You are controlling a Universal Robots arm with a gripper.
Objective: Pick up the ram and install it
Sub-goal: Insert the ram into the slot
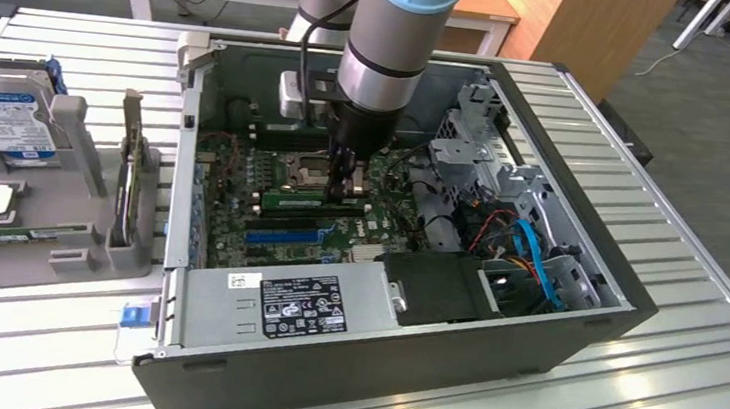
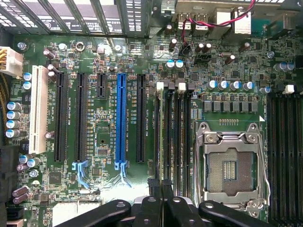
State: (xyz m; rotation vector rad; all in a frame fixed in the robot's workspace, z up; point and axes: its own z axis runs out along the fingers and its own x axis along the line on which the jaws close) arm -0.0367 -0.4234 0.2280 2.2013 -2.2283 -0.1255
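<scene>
gripper clamped on one ram, at four memory slots beside one cpu socket.

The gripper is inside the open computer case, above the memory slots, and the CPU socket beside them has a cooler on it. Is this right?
Not quite. The wrist view shows the CPU socket bare, with no cooler. The gripper is inside the computer case, above the memory slots.
</scene>
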